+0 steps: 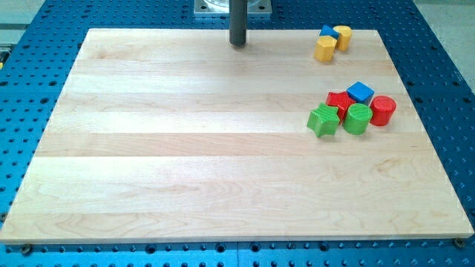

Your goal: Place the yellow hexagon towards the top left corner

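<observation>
Yellow hexagon [325, 49] sits near the view's top right corner of the wooden surface [185, 148], touching a small blue block [329, 33] and a yellow cylinder [343, 35]. I have no fingers: my rod hangs upright at the view's top centre, my tip [237, 44] well apart to the left of that cluster. Lower right huddle a red block [338, 101], blue cube [361, 92], red cylinder [383, 110], green cylinder [357, 119] and green star-like block [323, 121].

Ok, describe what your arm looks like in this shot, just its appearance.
Only the end of my arm shows: a straight, smooth, dark grey cylindrical rod ending at my tip. It passes in front of a pale grey metal mounting plate at the view's top edge. No cables, markings or labels are visible.
</observation>
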